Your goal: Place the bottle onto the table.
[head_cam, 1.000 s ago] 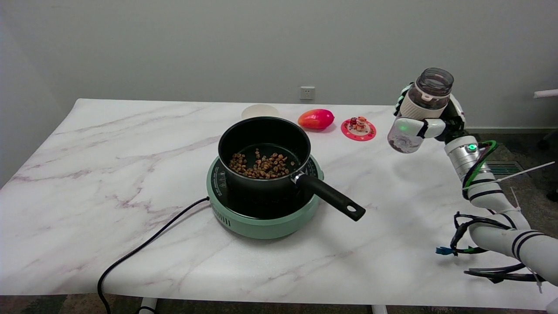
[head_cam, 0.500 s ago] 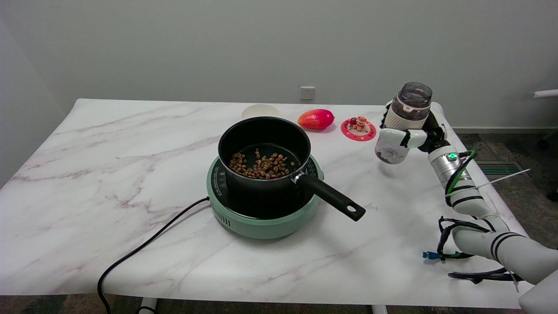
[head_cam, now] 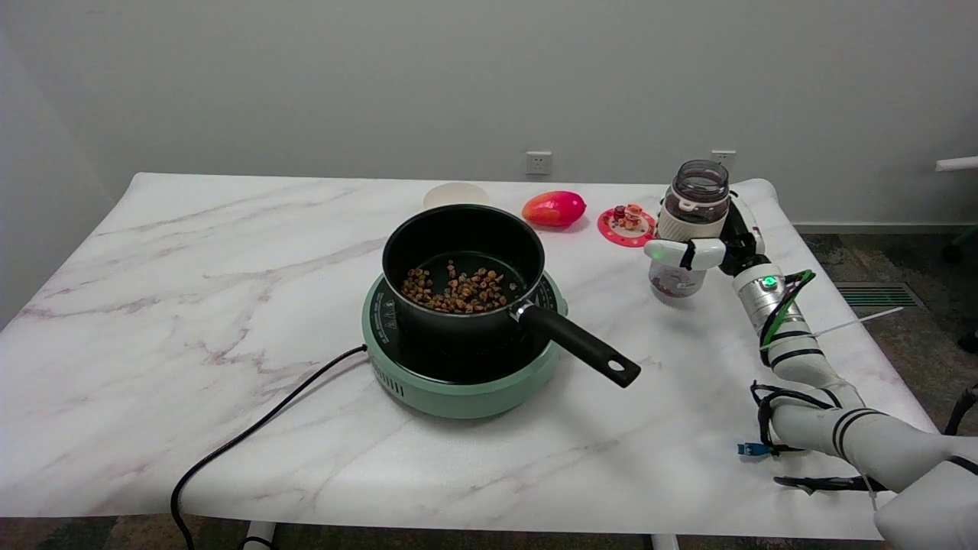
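The clear bottle (head_cam: 684, 229) is held upright by the right hand (head_cam: 714, 241), whose fingers (head_cam: 676, 253) are wrapped around its middle, at the marble table (head_cam: 229, 267) surface, right of the saucepan (head_cam: 466, 267).

A black saucepan (head_cam: 463, 267) holding brown nuts (head_cam: 458, 290) is sitting on a green hotplate (head_cam: 458, 386), whose black cable (head_cam: 252, 435) is trailing off the near edge. Behind are lying a cream disc (head_cam: 456, 195), a red fruit (head_cam: 554, 208), and a pink coaster (head_cam: 626, 227).
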{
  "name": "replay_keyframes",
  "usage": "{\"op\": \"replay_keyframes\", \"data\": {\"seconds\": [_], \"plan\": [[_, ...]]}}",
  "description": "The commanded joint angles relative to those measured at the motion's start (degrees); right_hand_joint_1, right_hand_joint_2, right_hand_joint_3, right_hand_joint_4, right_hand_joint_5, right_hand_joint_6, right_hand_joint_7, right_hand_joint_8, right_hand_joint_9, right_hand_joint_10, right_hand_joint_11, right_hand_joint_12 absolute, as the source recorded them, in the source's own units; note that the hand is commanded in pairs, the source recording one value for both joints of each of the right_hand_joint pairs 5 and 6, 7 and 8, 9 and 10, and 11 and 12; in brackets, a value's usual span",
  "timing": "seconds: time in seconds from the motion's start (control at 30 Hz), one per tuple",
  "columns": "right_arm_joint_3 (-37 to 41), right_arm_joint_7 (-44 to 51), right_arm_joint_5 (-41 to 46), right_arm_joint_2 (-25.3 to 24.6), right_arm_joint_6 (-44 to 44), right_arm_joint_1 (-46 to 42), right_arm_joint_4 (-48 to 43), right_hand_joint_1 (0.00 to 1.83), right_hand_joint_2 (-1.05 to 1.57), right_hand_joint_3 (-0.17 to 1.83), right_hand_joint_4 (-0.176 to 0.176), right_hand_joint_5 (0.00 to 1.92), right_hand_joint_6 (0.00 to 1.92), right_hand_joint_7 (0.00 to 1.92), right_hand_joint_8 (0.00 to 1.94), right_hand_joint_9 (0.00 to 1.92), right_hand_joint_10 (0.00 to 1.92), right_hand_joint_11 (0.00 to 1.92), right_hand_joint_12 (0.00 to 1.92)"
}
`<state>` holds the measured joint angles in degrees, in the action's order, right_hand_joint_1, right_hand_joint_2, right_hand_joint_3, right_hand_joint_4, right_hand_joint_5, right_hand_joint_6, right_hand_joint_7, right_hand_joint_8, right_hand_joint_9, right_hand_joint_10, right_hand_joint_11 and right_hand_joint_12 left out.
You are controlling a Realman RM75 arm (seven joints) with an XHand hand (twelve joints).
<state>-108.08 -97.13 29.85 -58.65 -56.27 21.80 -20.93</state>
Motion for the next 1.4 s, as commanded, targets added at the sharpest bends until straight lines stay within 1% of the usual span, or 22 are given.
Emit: {"op": "replay_keyframes", "data": {"seconds": [0.03, 0.43, 0.53, 0.6, 0.7, 0.77, 0.87, 0.93, 0.97, 1.0, 1.07, 1.1, 1.2, 1.3, 1.4], "plan": [[-0.21, 4.75, 1.51, -2.69, -0.35, 1.75, 3.14, 1.47, 1.13, 0.53, 0.000, 1.92, 1.92, 1.92, 1.92, 1.34, 1.34, 1.26, 1.26], [0.82, 4.20, 1.59, -2.69, -1.39, 1.26, 3.22, 1.46, 1.12, 0.56, 0.000, 1.92, 1.92, 1.92, 1.92, 1.34, 1.34, 1.25, 1.25], [0.75, 4.19, 2.30, -2.69, -1.54, 0.94, 2.98, 1.47, 0.98, 0.64, 0.000, 1.87, 1.87, 1.91, 1.91, 1.33, 1.33, 1.24, 1.24], [0.60, 4.19, 2.77, -2.69, -1.85, 0.79, 2.98, 1.48, 0.71, 0.89, 0.000, 1.78, 1.78, 1.87, 1.87, 1.32, 1.32, 1.21, 1.21], [0.82, 4.19, 2.79, -2.69, -2.10, 0.63, 2.90, 1.47, 0.37, 1.19, 0.000, 1.66, 1.66, 1.82, 1.82, 1.30, 1.30, 1.16, 1.16], [0.83, 4.05, 2.79, -2.69, -2.18, 0.55, 2.82, 1.45, 0.18, 1.34, 0.000, 1.58, 1.58, 1.77, 1.77, 1.29, 1.29, 1.12, 1.12], [0.83, 3.81, 2.79, -2.61, -2.34, 0.54, 2.73, 1.40, -0.16, 1.59, 0.000, 1.37, 1.37, 1.64, 1.64, 1.22, 1.22, 0.99, 0.99], [0.83, 3.55, 2.79, -2.61, -2.35, 0.46, 2.73, 1.37, -0.31, 1.68, 0.000, 1.27, 1.27, 1.58, 1.58, 1.19, 1.19, 0.92, 0.92], [0.83, 3.48, 2.79, -2.61, -2.35, 0.39, 2.65, 1.35, -0.42, 1.69, 0.000, 1.16, 1.16, 1.52, 1.52, 1.15, 1.15, 0.84, 0.84], [0.83, 3.47, 2.79, -2.61, -2.35, 0.38, 2.65, 1.34, -0.45, 1.69, 0.000, 1.10, 1.10, 1.49, 1.49, 1.13, 1.13, 0.81, 0.81], [0.83, 3.47, 2.86, -2.61, -2.35, 0.31, 2.65, 1.33, -0.49, 1.62, 0.000, 0.97, 0.97, 1.41, 1.41, 1.07, 1.07, 0.74, 0.74], [0.83, 3.47, 2.87, -2.61, -2.35, 0.30, 2.57, 1.33, -0.53, 1.57, 0.000, 0.87, 0.87, 1.36, 1.36, 1.04, 1.04, 0.70, 0.70], [0.83, 3.47, 3.50, -2.61, -2.35, 0.22, 2.57, 1.32, -0.58, 1.45, 0.000, 0.70, 0.70, 1.26, 1.26, 0.96, 0.96, 0.64, 0.64], [0.83, 3.47, 3.50, -2.61, -2.35, 0.06, 2.42, 1.32, -0.62, 1.35, 0.000, 0.59, 0.59, 1.18, 1.18, 0.89, 0.89, 0.60, 0.60], [0.83, 3.24, 3.74, -2.61, -2.19, -0.10, 2.42, 1.32, -0.63, 1.30, 0.000, 0.57, 0.57, 1.11, 1.11, 0.81, 0.81, 0.59, 0.59]]}}
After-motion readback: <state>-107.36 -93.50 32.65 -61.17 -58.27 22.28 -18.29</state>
